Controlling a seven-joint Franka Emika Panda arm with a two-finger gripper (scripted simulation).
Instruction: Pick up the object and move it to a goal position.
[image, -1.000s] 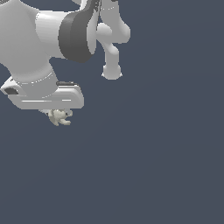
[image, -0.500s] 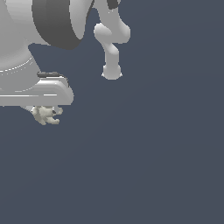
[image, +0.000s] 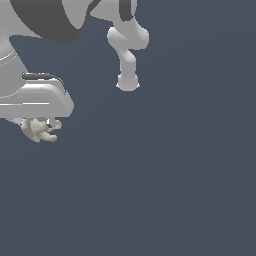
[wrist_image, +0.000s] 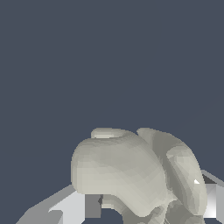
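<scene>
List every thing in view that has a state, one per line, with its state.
gripper: shut on the object, pointing down, near the exterior view's left edge.
object: cream-beige and lumpy, held between the fingers, hanging just under the hand; fills the lower part of the wrist view.
arm: bent across the top of the exterior view, its far end set on the dark surface.

White-grey Franka arm, simulator render
Smooth rounded pale links (image: 127, 45), a broad dark grey band (image: 50, 20) at one joint, a thin black strip on the wrist housing (image: 40, 97).
</scene>
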